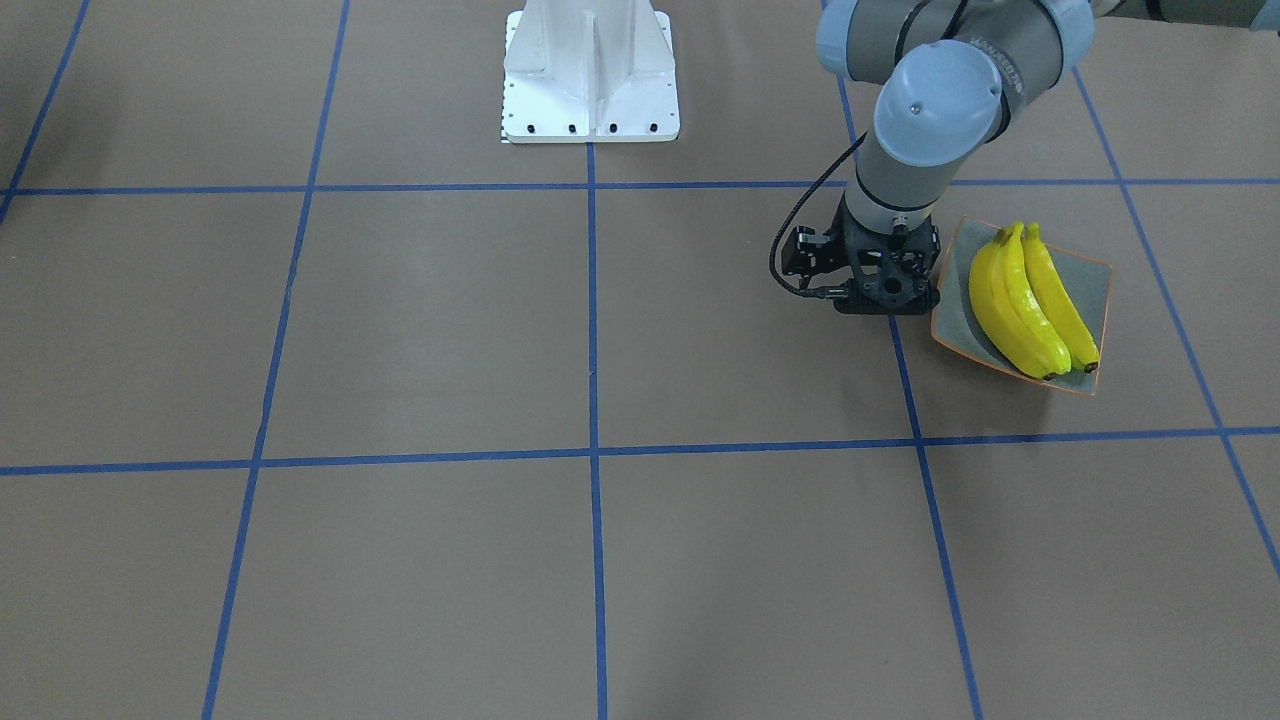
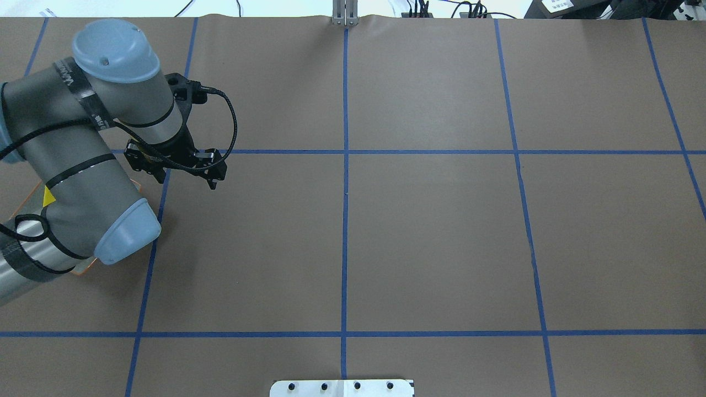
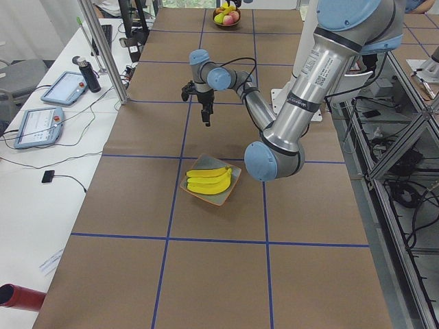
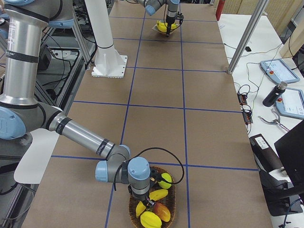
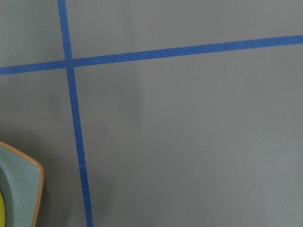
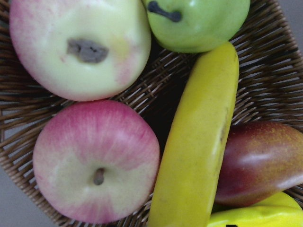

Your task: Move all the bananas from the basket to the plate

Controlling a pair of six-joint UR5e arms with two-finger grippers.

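Three yellow bananas (image 1: 1030, 300) lie side by side on the square grey-green plate (image 1: 955, 320) with an orange rim. They also show in the exterior left view (image 3: 209, 181). My left gripper (image 1: 885, 295) hangs empty just beside the plate, pointing down, with its fingers (image 2: 213, 184) apart. The plate's corner (image 5: 21, 182) shows in the left wrist view. One banana (image 6: 199, 142) lies in the wicker basket (image 6: 270, 61) directly under my right wrist camera. My right gripper (image 4: 148, 202) reaches down into the basket (image 4: 168, 202); I cannot tell whether it is open or shut.
The basket also holds two pale red apples (image 6: 94, 161), a green apple (image 6: 199, 21), a red-green mango (image 6: 258, 161) and a yellow starfruit (image 4: 149, 219). The white robot base (image 1: 590, 80) stands at the table's edge. Blue tape lines cross the brown table.
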